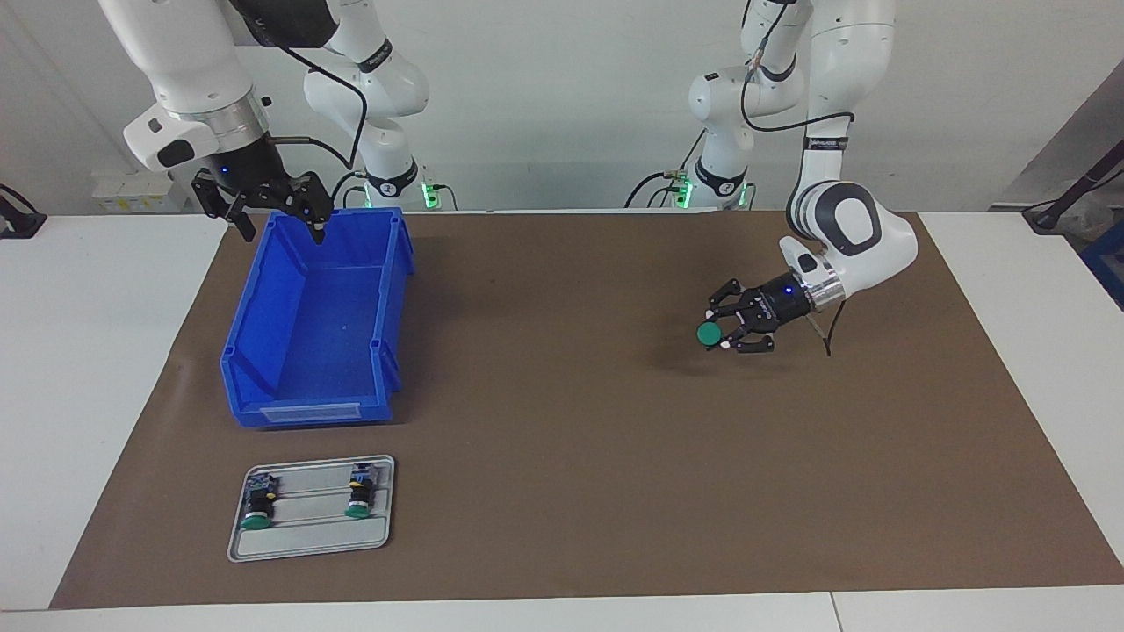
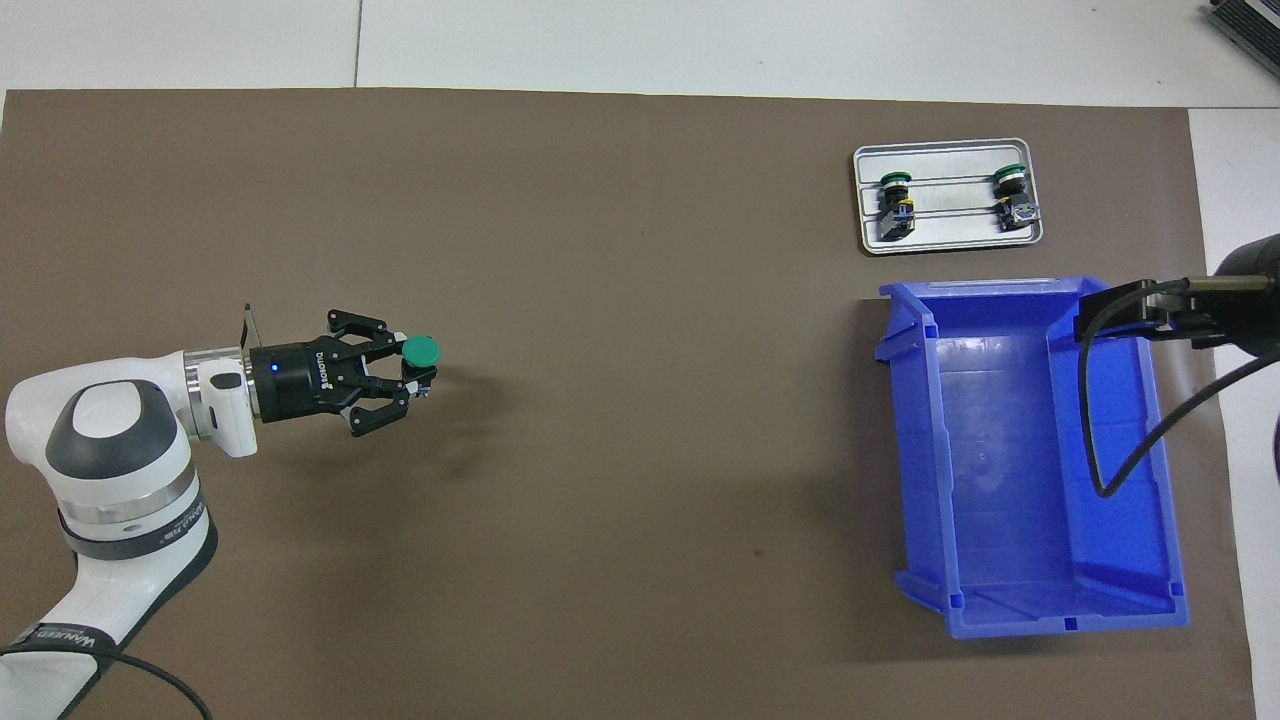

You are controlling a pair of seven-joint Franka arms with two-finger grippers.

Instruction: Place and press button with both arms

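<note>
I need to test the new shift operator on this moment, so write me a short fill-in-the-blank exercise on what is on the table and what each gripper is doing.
1. The left gripper is shut on a button whose cap is ____.
2. The grey tray holds ____ buttons.
3. The right gripper waits over the rim of the ____ bin.
4. The tray lies ____ from the robots than the bin.

Missing words: green; two; blue; farther

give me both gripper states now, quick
left gripper: shut on the green push-button, over the brown mat.
right gripper: open, empty, over the blue bin.
</note>
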